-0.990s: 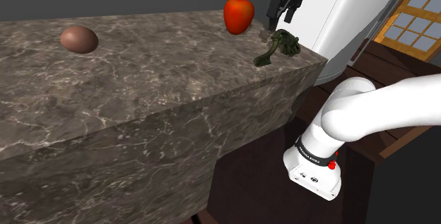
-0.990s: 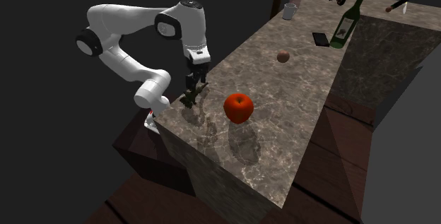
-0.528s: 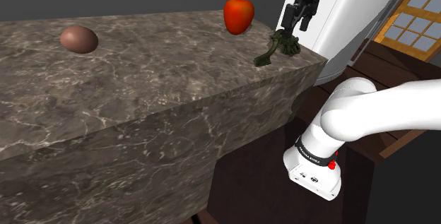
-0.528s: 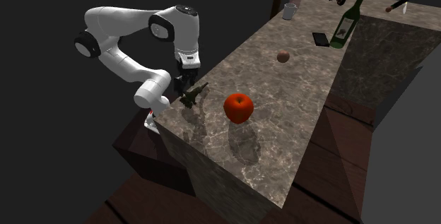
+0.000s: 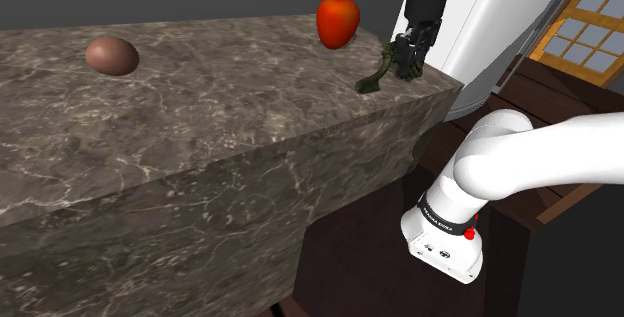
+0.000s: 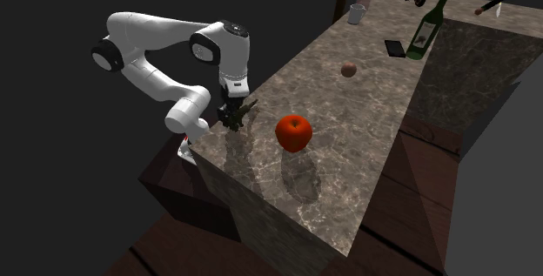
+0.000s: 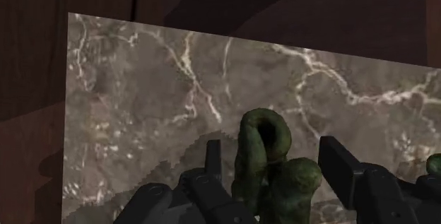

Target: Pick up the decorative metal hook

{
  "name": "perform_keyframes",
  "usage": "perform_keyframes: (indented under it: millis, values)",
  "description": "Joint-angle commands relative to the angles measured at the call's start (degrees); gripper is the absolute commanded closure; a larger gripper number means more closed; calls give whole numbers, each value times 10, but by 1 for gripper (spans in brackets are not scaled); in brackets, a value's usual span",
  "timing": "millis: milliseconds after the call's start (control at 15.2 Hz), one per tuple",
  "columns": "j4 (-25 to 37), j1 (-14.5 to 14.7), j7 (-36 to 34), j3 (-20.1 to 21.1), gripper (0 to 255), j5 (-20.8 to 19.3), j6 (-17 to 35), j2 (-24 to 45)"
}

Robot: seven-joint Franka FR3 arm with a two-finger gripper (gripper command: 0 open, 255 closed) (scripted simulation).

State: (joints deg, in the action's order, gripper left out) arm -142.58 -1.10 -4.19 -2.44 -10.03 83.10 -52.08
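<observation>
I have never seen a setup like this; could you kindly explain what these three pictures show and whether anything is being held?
It is a white robot arm with a black two-finger gripper. One picture is taken beside its stand, one from farther off, one from the hand itself. On the stone counter lie a red fruit, a brown egg-shaped lump and a green hook. The open fingers straddle the hook; nothing looks held yet.

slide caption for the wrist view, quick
Open pincer astride the green hook on the marble counter.
</observation>
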Motion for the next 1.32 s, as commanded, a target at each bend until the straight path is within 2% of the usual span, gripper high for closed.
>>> perform_keyframes:
  millis: [0, 132, 198, 330, 462, 528, 1254]
  values:
    - [-2, 1, -2, 6, 255, 2, 0, -89]
    - [-3, 2, -3, 8, 255, 4, -4, -94]
    - [15, 0, 4, 6, 255, 1, -27, -99]
    - [30, -2, 10, 2, 255, -3, -39, -98]
    - [36, 0, 5, 6, 255, 1, -33, -84]
    - [-1, 0, 0, 3, 255, -1, 0, -88]
    - [107, 1, 10, 7, 255, 1, -64, -45]
